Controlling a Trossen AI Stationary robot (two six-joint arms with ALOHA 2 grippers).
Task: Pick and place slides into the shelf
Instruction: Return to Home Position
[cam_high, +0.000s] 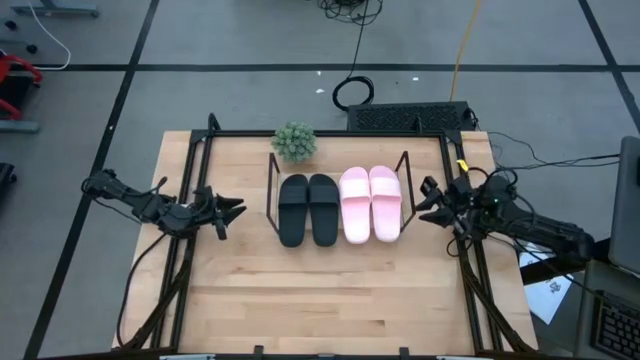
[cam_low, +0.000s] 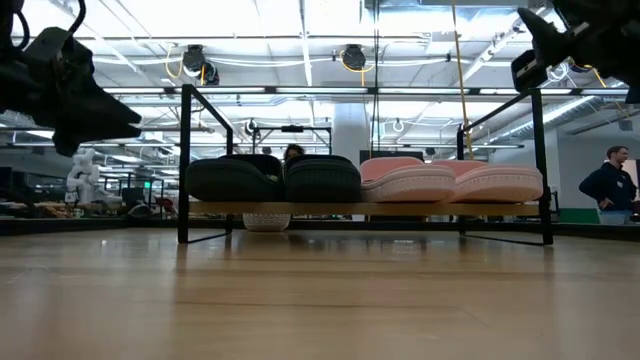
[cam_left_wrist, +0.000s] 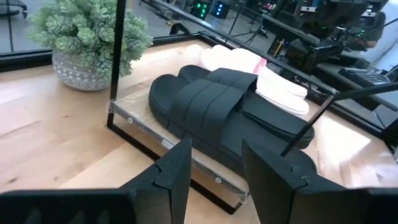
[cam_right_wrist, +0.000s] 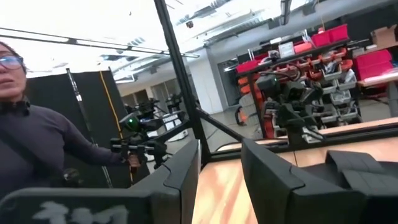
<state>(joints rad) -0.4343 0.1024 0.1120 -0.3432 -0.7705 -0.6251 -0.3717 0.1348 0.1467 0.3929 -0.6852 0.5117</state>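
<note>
In the high view the black slides (cam_high: 308, 208) and pink slides (cam_high: 371, 203) lay side by side on the shelf (cam_high: 271, 186) at the centre of the table (cam_high: 320, 295), the black ones on the left and the pink ones on the right, the inner two touching. A plant (cam_high: 294, 141) stood just above the shelf's upper left corner. The left gripper (cam_high: 232, 213) hung left of centre, near the shelf's left end, its fingers apart with nothing between them. The right gripper (cam_high: 422, 200) hung right of centre, near the shelf's right end, its fingers likewise spread and empty. In the low view both grippers showed in the upper corners, clear of the tabletop, and a person (cam_low: 608, 186) stood at the right edge.
</note>
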